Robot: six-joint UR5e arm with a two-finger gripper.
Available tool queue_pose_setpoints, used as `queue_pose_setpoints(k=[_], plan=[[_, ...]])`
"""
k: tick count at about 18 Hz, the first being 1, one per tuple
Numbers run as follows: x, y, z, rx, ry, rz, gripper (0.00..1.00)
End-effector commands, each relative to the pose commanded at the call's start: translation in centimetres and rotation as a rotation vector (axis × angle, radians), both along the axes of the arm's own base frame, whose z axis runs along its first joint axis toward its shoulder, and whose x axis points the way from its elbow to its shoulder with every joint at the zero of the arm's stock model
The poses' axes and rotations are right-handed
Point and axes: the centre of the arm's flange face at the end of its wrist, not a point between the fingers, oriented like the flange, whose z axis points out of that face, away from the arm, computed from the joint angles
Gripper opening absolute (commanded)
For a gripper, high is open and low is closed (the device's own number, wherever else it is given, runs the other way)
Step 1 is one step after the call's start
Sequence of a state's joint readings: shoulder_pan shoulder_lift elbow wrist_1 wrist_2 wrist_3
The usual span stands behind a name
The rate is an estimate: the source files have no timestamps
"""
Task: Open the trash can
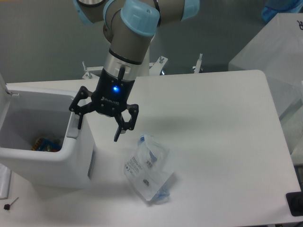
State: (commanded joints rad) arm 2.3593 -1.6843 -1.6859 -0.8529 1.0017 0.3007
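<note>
Camera view: the gripper (pixel 98 125) has its fingers (pixel 121 127) spread, pinching nothing, over a white table (pixel 213 123) before a grey wall. One finger hangs at the grey tab of the trash can (pixel 45 142), which stands open at the table's left; a clear bag (pixel 147 168) lies near.

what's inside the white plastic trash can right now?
The white boxy plastic trash can is open; a small orange-and-blue item lies at the bottom. Its near wall hides the rest of the floor.
</note>
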Motion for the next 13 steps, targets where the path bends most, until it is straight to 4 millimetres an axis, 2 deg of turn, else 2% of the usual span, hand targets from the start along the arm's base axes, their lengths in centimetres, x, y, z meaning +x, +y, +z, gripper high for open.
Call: queue_pose_setpoints(k=[4, 7, 11, 13], plan=[[-0.9, -0.1, 1.2, 0.017, 0.019, 0.009, 1.00], [-3.1, -0.6, 2.1, 0.027, 0.039, 0.043, 1.00], [-9.2, -2.1, 1.4, 0.005, 0.089, 0.096, 1.00], [-13.1, -3.3, 0.6, -0.004, 0.121, 0.110, 1.00]])
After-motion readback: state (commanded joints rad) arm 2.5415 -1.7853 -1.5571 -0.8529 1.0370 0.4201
